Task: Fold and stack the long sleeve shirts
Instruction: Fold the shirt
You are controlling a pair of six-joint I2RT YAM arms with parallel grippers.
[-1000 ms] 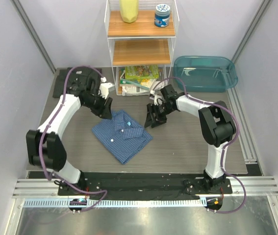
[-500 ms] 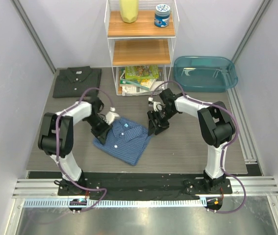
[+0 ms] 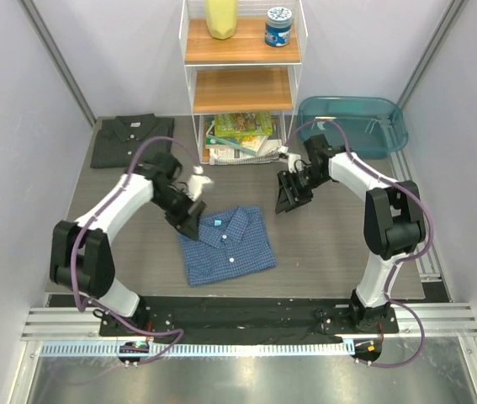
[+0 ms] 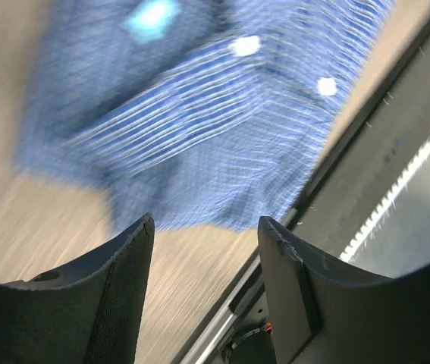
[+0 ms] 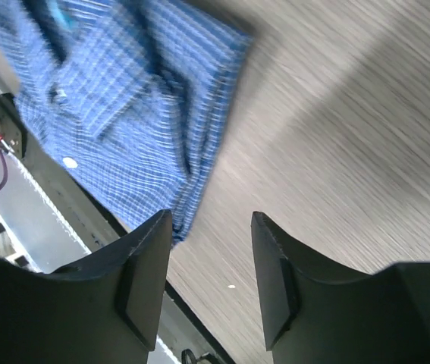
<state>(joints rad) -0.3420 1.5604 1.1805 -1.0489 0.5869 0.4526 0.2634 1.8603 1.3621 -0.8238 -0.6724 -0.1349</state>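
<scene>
Looking down on the blue shirt (image 3: 225,244) lying folded into a compact rectangle, collar and buttons up, on the table (image 3: 331,244) towards the near middle. Finding the grey shirt (image 3: 131,140) folded too and lying well apart at the far left corner, probably parked there as the base of the stack. Noting the left gripper (image 3: 189,224) hanging at the blue shirt's far left corner, just by the collar, jaws standing apart with nothing between them (in the left wrist view, only tabletop showing in the gap, blurred check cloth lying beyond the fingertips). Placing the right gripper (image 3: 287,200) off the cloth altogether, over bare table beyond the shirt's far right corner and short of the teal tub (image 3: 352,124), jaws also parted and empty. Reading both arms as standing clear on account of the folding looking finished, the cloth needing nothing to pin it. Judging the stacking as not yet done, the two shirts sitting in separate places. Expecting the next move to be calling for a grip low on the blue shirt's edge, taking all layers together and avoiding a pinch on the top layer alone, for fear of the bundle unfolding on the way over to the grey one.
</scene>
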